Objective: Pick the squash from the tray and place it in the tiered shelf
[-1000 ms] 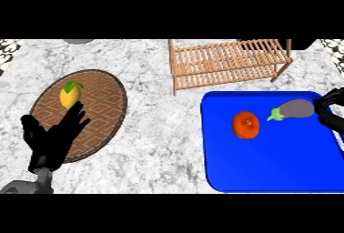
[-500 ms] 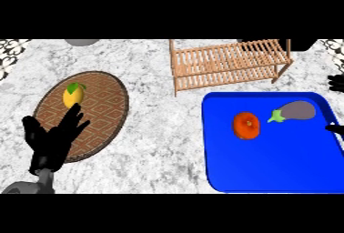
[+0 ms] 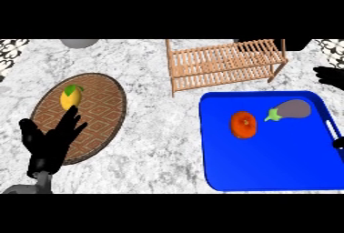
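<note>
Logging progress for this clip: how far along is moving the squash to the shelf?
Nothing looks done yet. The orange squash lies on the blue tray beside the eggplant, and the wooden tiered shelf holds nothing. Nothing is in hand: the right hand shows only at the right edge beyond the tray, and the left hand rests open over the woven mat. Grasp, carry and placement remain.

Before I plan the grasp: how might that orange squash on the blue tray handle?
The squash looks round and smooth, so it may roll on the flat blue tray if nudged. It appears rigid and probably won't deform between fingers.
</note>
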{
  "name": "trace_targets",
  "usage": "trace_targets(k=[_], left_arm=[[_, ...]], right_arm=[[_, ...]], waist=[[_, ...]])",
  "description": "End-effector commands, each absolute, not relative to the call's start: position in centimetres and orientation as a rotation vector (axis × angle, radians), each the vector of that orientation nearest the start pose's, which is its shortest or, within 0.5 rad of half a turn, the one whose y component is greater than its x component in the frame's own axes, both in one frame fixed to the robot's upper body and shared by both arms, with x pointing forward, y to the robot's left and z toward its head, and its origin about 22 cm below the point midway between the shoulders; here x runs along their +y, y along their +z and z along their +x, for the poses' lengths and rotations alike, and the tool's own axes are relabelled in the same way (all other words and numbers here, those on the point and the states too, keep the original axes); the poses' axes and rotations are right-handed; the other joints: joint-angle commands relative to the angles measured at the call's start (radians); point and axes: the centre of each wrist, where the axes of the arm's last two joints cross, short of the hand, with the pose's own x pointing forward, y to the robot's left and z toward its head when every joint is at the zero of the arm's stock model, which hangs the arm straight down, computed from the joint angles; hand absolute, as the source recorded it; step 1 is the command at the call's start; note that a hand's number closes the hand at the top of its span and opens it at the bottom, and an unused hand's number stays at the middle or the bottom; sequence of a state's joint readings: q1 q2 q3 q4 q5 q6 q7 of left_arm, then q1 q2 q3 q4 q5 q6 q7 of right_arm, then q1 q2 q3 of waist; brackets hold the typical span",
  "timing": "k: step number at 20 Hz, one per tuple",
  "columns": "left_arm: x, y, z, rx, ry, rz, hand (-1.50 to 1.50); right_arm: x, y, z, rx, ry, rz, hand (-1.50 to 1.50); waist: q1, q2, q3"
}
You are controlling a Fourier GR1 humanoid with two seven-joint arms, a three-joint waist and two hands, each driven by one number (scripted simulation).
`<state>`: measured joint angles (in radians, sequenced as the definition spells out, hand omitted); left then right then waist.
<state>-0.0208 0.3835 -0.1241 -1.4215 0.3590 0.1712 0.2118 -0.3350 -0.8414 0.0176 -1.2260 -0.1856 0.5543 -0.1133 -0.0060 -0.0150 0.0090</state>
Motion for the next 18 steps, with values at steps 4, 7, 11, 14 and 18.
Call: trace_targets(k=[4, 7, 11, 14, 18], left_arm=[[29.6, -1.8, 23.4, -1.096, 0.053, 0.105, 0.00], [29.8, -2.8, 24.1, -1.113, 0.049, 0.106, 0.00], [28.9, -2.5, 23.1, -1.106, 0.041, 0.101, 0.00], [30.4, -2.3, 24.5, -1.103, 0.056, 0.090, 0.00], [29.1, -1.4, 25.1, -1.102, 0.043, 0.083, 0.00]], right_arm=[[-34.2, 16.0, 31.1, -1.335, 0.852, -0.260, -1.50], [-30.8, 17.8, 32.2, -1.309, 0.822, -0.317, -1.50], [-28.2, 16.3, 31.1, -1.231, 0.854, -0.416, -1.50], [-28.0, 15.5, 31.2, -1.157, 0.888, -0.406, -1.50], [-25.6, 15.7, 30.6, -1.098, 0.982, -0.441, -1.50]], waist=[[-0.003, 0.007, -0.011], [0.004, 0.013, -0.012], [0.007, 0.012, -0.010], [0.003, 0.014, -0.010], [0.002, 0.013, -0.010]])
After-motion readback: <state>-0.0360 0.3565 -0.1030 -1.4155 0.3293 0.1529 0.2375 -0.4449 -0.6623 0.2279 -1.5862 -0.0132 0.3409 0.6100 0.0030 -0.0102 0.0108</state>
